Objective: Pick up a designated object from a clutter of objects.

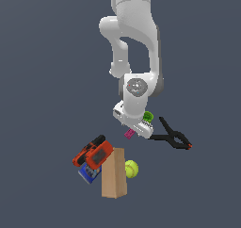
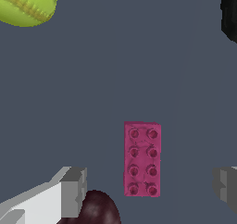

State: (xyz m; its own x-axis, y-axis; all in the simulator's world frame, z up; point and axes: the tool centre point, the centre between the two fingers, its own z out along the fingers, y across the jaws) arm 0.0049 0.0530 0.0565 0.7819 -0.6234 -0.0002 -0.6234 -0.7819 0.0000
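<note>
My jaws hang wide open and empty, the pink brick [image 2: 142, 159] lying between my fingers [image 2: 73, 192], untouched.

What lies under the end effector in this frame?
The magenta studded brick lies flat on the grey floor between the open fingers. A dark maroon lump sits beside one finger, partly hidden by it. The brick's underside cannot be seen.

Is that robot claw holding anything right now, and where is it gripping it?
Nothing is held: the gripper is open, its fingers apart on either side of the pink brick, not touching it.
</note>
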